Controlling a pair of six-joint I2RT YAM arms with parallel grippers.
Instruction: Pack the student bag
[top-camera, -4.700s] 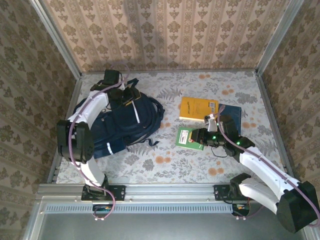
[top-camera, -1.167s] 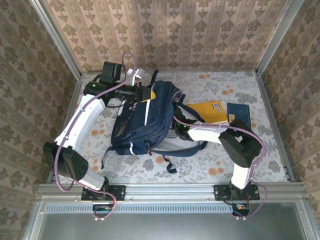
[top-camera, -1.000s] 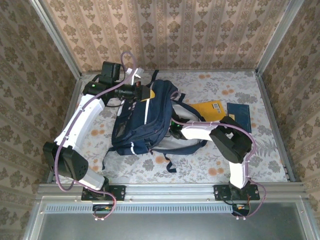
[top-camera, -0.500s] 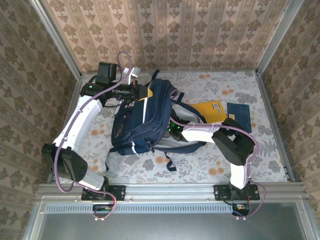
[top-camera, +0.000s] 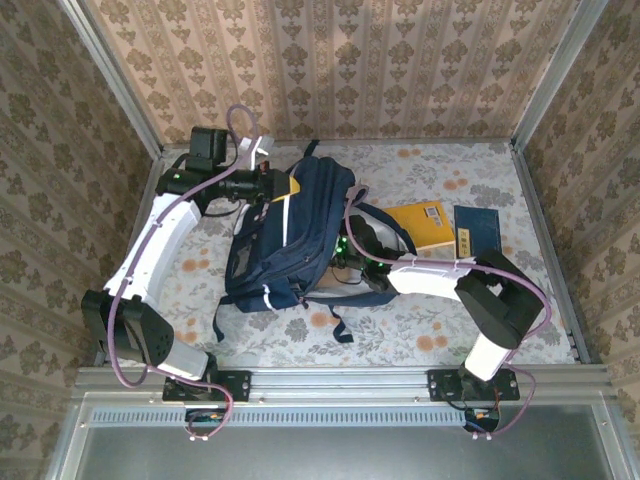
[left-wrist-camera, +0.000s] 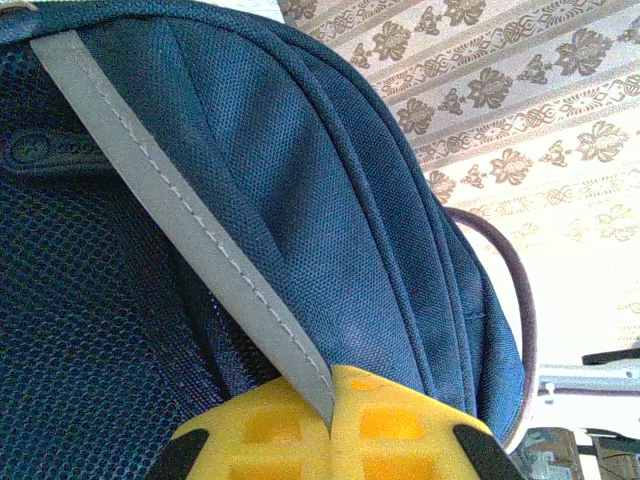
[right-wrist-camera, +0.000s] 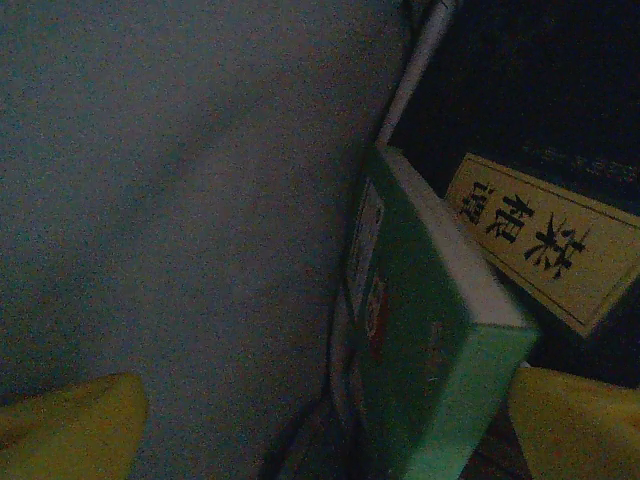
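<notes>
Two arms are working your student bag (top-camera: 290, 240), lying left of centre on the desk (top-camera: 430, 330) — your left jaws are pinching its grey stripe (left-wrist-camera: 180, 220). Your right jaws are gaping wide inside it, a green book (right-wrist-camera: 420, 330) lying between them.

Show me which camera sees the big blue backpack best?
The top camera: the whole student bag lies there, straps included. The left wrist camera catches blue fabric and a grey stripe; the right wrist camera peers into its dim inside, at a green book.
</notes>
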